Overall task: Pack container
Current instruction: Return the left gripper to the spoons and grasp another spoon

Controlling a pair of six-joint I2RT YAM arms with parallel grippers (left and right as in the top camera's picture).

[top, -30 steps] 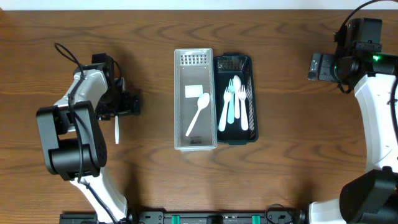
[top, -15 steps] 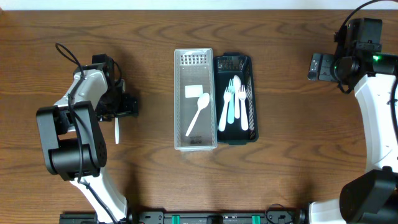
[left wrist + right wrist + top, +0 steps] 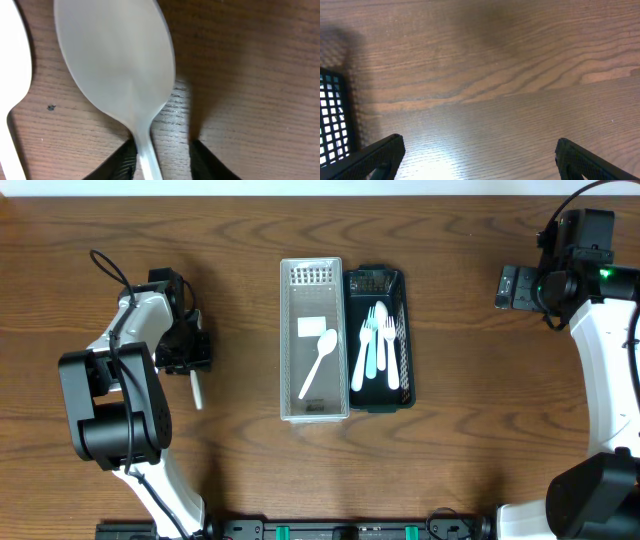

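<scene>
A clear grey container (image 3: 290, 340) at the table's middle holds a white spoon (image 3: 320, 360) and a white card. Beside it a black basket (image 3: 404, 300) holds several white and pale blue utensils (image 3: 378, 350). At the left, my left gripper (image 3: 195, 352) stands over a white spoon whose handle (image 3: 197, 392) pokes out below it. In the left wrist view the spoon's bowl (image 3: 115, 60) fills the frame and its handle runs between my left gripper's fingertips (image 3: 162, 160). One finger touches the handle; a gap shows at the other. My right gripper (image 3: 480, 160) hangs open over bare wood.
A second white utensil (image 3: 10, 75) lies at the left edge of the left wrist view. The basket's mesh (image 3: 330, 120) shows at the left of the right wrist view. The right arm (image 3: 515, 285) is at the far right of the table.
My left gripper's jaws have narrowed around the spoon handle. The handle's free end has swung a little to the right. The right arm has not moved.
</scene>
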